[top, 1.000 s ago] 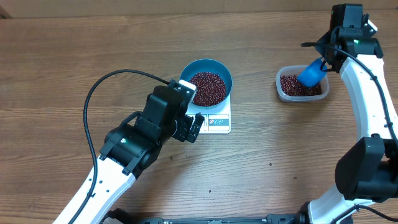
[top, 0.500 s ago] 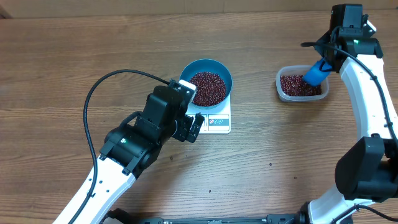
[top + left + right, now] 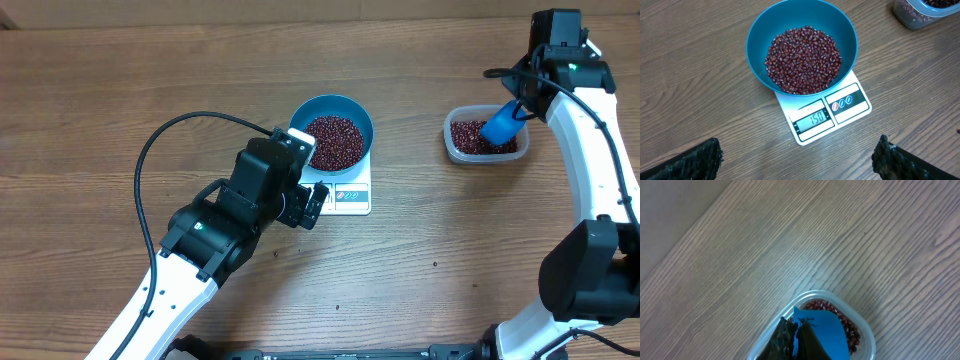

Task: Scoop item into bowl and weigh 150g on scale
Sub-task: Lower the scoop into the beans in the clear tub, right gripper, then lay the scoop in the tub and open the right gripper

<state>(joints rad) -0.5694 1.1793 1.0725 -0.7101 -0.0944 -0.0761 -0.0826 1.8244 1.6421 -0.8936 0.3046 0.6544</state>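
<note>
The blue bowl point(image 3: 300, 115) point(image 3: 755, 40) stands on the white scale point(image 3: 350, 195) point(image 3: 850, 102) and holds a heap of red-brown beans point(image 3: 333, 140) point(image 3: 802, 60). The scale's display reads 150. My left gripper point(image 3: 800, 155) hovers wide open just in front of the scale, nothing between its fingers. My right gripper point(image 3: 520, 98) point(image 3: 796, 326) is over the clear tub point(image 3: 455, 150) point(image 3: 865, 330) at the far right, shut on the thin handle of a small blue scoop point(image 3: 497, 125) point(image 3: 827, 330). The scoop hangs tilted over the beans point(image 3: 470, 138) point(image 3: 852, 327) left in the tub.
The left arm point(image 3: 250, 195) and its black cable point(image 3: 150, 160) cover the table's near-left part. The tub's corner shows at the top right of the left wrist view point(image 3: 912, 17). A few stray beans lie on the wood near the front point(image 3: 434, 264).
The scoop has shifted slightly down and left over the tub, and the right jaws have closed tighter. The left arm, bowl and scale have not moved.
</note>
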